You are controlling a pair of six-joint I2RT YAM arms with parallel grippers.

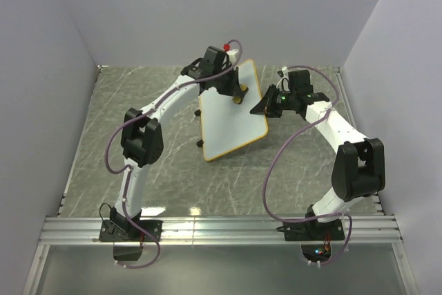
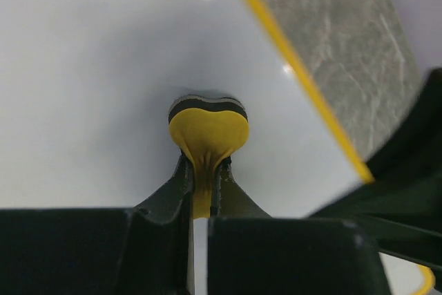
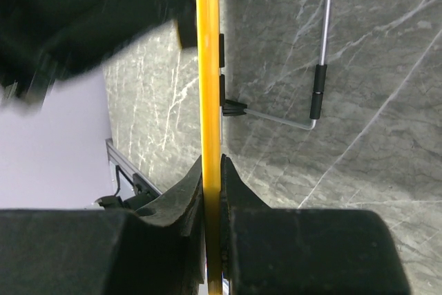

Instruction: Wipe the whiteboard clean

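The whiteboard (image 1: 231, 119), white with a thin orange-yellow frame, is held tilted above the grey table. My right gripper (image 1: 263, 107) is shut on its right edge. In the right wrist view that edge (image 3: 208, 67) runs straight up between the gripper's (image 3: 213, 167) black fingers. My left gripper (image 2: 202, 164) is shut on the stem of a small yellow eraser (image 2: 208, 129). The eraser's dark felt face presses on the white surface (image 2: 97, 67) near the board's upper part (image 1: 235, 81). No marks show on the visible surface.
The board's wire stand (image 3: 315, 91) folds out behind it over the grey marble tabletop (image 1: 124, 108). Pale walls close in the left, back and right. An aluminium rail (image 1: 221, 226) carrying both arm bases runs along the near edge.
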